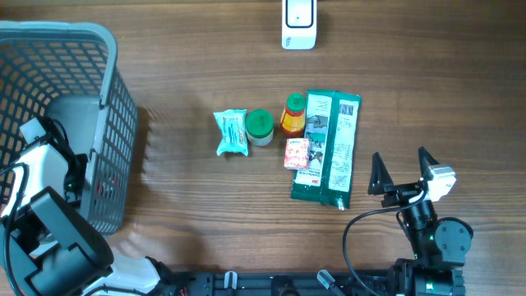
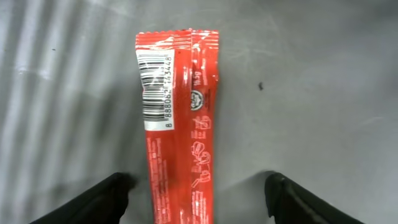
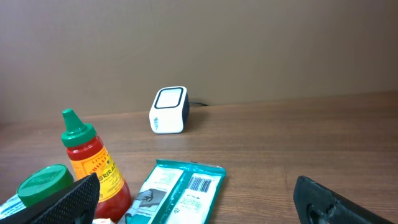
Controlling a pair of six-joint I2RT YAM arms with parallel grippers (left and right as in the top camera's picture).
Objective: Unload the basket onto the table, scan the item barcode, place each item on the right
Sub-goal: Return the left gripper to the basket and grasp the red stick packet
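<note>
The wooden worktop (image 1: 189, 222) spans the whole overhead view. At its left edge stands a grey slatted basket (image 1: 99, 37), the largest thing on it. The left arm (image 1: 37, 160) reaches down inside the basket.

The right gripper (image 1: 400, 156) hovers over bare wood near the front right, well apart from every item, its fingers spread wide and holding nothing.

The left gripper (image 2: 198, 182) is also spread. Its two dark fingertips (image 2: 109, 198) stand either side of a red stick packet (image 2: 177, 112) without touching it.

Near the middle of the worktop lies a long green package (image 1: 327, 148), flat, with a printed label and a barcode facing up. Just beside its left edge stands a red sauce bottle (image 1: 293, 115) with a green cap. A green-lidded jar (image 1: 260, 126) stands just left of the bottle, and a pale teal packet (image 1: 231, 131) lies left of the jar. A small red-and-white packet (image 1: 297, 153) lies against the green package, below the bottle.

The white scanner (image 1: 297, 25) sits at the far edge of the worktop, well apart from the items, its window facing the arms.

The red stick packet lies flat on the grey basket floor (image 2: 311, 93). Its black-and-white barcode faces up near the far end.
</note>
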